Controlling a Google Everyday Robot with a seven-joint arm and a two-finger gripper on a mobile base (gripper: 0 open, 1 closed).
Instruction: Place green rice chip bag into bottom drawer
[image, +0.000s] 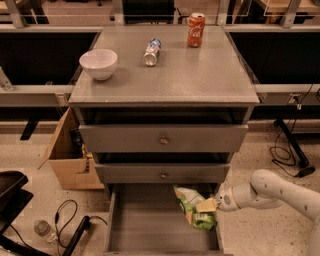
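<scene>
- The gripper (214, 204) sits low at the right of the grey cabinet, just above the right wall of the open drawer, at the end of a rounded white robot arm (280, 192) that reaches in from the right edge.
- Its jaws are clamped on the right edge of the crumpled, bright green rice chip bag (192, 210) of foil with pale yellow-white patches.
- The bag hangs over the right side of the deep, plain grey bottom drawer (145, 225), which is pulled out toward the camera. Its upper end is close under the front of the drawer above. Whether its lower end touches the drawer floor, I cannot tell.
- Above the open drawer, the grey middle drawer (163, 173) and the grey top drawer (163, 139) are both pushed in, each with a small round knob at its centre.
- On the flat grey desk (200, 75) that tops the cabinet stands a round white bowl (99, 63) near the left edge.
- A small silver-and-blue bottle (152, 51) lies on its side near the middle back, well apart from the bowl.
- An upright red soda can (196, 30) stands at the back, right of the bottle.
- On the speckled floor left of the cabinet stands an open brown cardboard box (67, 155), touching or just beside the cabinet's side.
- Black cables (287, 150) trail over the floor on the right.
</scene>
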